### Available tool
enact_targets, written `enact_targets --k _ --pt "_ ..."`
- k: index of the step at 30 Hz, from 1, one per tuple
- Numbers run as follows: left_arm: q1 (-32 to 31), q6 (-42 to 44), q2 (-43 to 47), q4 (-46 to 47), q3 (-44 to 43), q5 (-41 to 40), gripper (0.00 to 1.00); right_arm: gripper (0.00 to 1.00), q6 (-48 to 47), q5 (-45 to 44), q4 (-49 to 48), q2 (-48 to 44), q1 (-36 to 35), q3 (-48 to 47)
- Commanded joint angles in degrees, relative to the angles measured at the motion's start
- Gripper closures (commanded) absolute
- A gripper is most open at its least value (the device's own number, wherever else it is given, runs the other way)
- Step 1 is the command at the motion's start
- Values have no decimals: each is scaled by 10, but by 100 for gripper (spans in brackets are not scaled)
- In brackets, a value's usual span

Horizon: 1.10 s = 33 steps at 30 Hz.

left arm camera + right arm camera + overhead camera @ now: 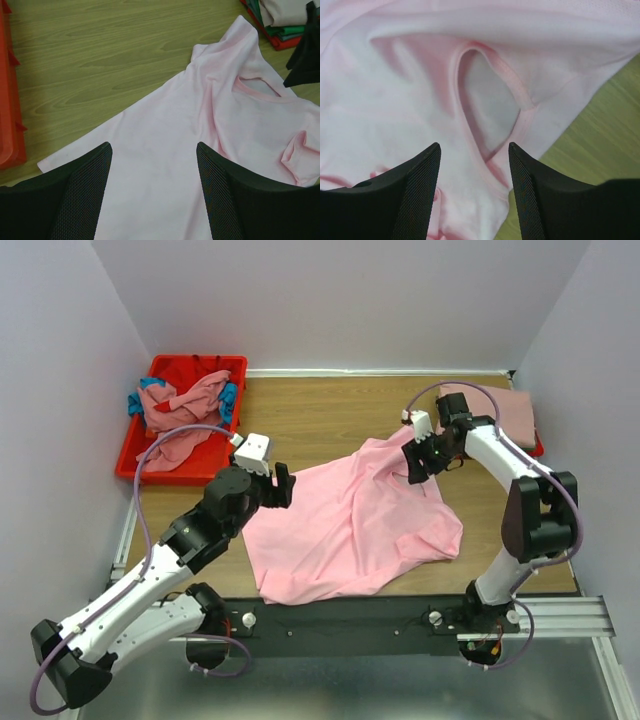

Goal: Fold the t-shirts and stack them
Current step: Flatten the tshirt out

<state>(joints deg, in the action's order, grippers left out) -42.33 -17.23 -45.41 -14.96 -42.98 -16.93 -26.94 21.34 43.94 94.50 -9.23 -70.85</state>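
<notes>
Pink t-shirt (350,525), top view: is lying loosely spread and wrinkled on the wooden table (320,415), in the middle towards the near edge.
Left gripper (285,485), top view: is hovering at the shirt's left edge.
Right gripper (415,465), top view: is hanging over the shirt's far right corner.
Red bin (135,455), top view: is sitting far left, holding a crumpled dusty rose shirt (185,405) among others.
Folded stack (505,410), top view: is resting far right.
Left gripper (153,146), left wrist view: is standing wide open, holding nothing, above the pink t-shirt (165,190); the neckline (260,92) is showing beyond.
Right gripper (475,147), right wrist view: is standing open and gripping nothing, fingers on either side of the neckline (520,95) below them; bare table (605,125) is showing on the right.
</notes>
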Motion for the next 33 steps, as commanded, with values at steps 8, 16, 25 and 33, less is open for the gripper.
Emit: enact_targets --k 8,16,25,33 --pt "3 7 24 22 8 -18 23 37 26 -66 6 -38 49 56" --pt "4 11 18 24 6 -6 23 38 -20 -78 54 -61 51 142" --pt "4 8 33 24 9 -9 24 77 -26 -121 54 -63 51 150" --pt "3 7 43 22 8 -10 24 100 -49 -237 68 -164 76 188"
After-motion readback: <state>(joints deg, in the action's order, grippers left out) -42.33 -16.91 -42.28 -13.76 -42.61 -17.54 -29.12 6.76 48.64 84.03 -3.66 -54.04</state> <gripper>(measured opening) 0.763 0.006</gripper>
